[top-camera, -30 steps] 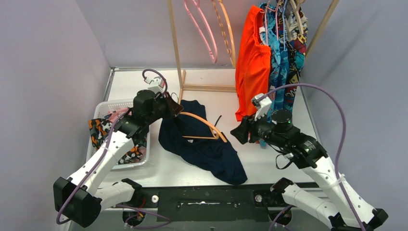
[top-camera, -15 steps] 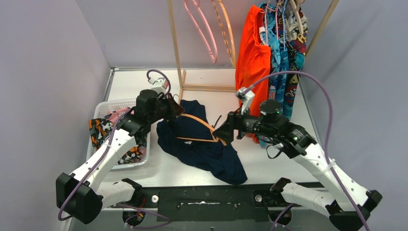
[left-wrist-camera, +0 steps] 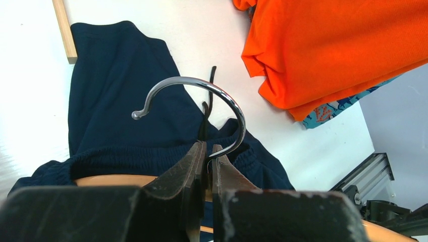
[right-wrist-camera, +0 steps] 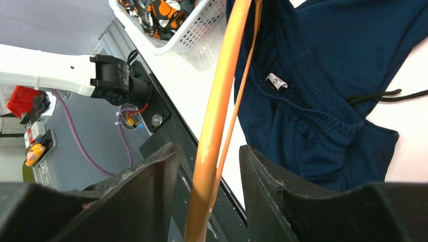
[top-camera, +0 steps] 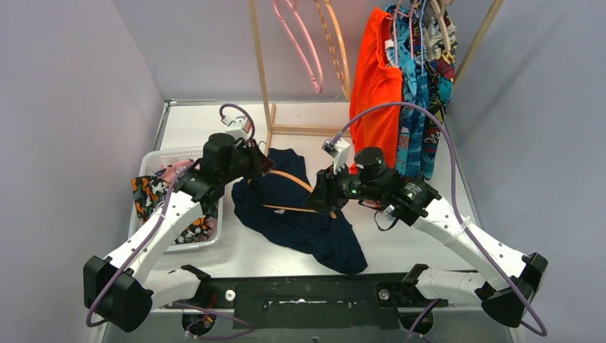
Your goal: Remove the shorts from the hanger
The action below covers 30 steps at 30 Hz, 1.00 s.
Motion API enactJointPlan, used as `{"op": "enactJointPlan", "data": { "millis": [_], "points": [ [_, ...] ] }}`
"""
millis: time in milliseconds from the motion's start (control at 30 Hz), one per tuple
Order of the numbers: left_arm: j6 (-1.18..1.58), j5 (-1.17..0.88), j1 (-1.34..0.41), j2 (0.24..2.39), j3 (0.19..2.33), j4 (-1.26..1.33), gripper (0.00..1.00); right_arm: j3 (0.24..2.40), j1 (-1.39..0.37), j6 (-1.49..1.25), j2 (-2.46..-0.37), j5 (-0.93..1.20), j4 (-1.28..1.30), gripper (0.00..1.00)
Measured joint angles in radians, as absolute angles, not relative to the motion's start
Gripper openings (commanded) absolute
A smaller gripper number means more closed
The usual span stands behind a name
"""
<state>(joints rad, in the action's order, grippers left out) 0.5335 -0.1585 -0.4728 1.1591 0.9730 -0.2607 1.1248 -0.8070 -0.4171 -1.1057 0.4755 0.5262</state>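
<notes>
On the table (top-camera: pixel 204 127), the navy shorts (top-camera: pixel 314 232) lay spread just beyond the arms' bases, their waistband threaded on a wooden hanger (right-wrist-camera: pixel 228 65). The right gripper (right-wrist-camera: pixel 209 151) straddled the hanger's right-hand arm with its fingers apart, a gap on either side and nothing gripped. The left gripper (left-wrist-camera: pixel 208 151) was pinched tight on the stem of the chrome hook (left-wrist-camera: pixel 202 80). The job looked barely begun. It would likely go best with the hook held steady while the right fingers took the cloth, not the wood, and slid it off the arm's end. A small white tag (right-wrist-camera: pixel 276 80) showed inside the waistband, its writing too small to read. A white basket (top-camera: pixel 161 153) held printed pairs at left. Orange-red shorts (top-camera: pixel 373 93) hung from the far rack (top-camera: pixel 259 64).
</notes>
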Motion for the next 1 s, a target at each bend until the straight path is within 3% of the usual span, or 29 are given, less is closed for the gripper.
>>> {"op": "enactJointPlan", "data": {
  "millis": [133, 233, 333, 500, 633, 1000],
  "points": [
    [0.529, -0.165, -0.479, 1.159, 0.973, -0.264, 0.0, 1.125, -0.807, -0.421, -1.126, 0.459, 0.51, 0.28],
    [0.526, -0.167, -0.479, 1.159, 0.973, -0.266, 0.0, 1.125, -0.811, -0.426, -1.133, 0.45, 0.502, 0.09],
    [0.525, -0.168, -0.479, 1.158, 0.973, -0.266, 0.21, 1.125, -0.81, -0.43, -1.132, 0.406, 0.514, 0.0],
    [0.53, -0.22, -0.479, 1.164, 0.985, -0.269, 0.5, 1.12, -0.813, -0.422, -1.102, 0.384, 0.546, 0.0],
    [0.536, -0.289, -0.482, 1.166, 0.999, -0.265, 0.67, 1.106, -0.813, -0.421, -1.029, 0.348, 0.585, 0.0],
    [0.539, -0.322, -0.488, 1.003, 0.94, -0.206, 0.76, 0.973, -0.769, -0.498, -0.825, 0.219, 0.599, 0.0]
  ]
}}
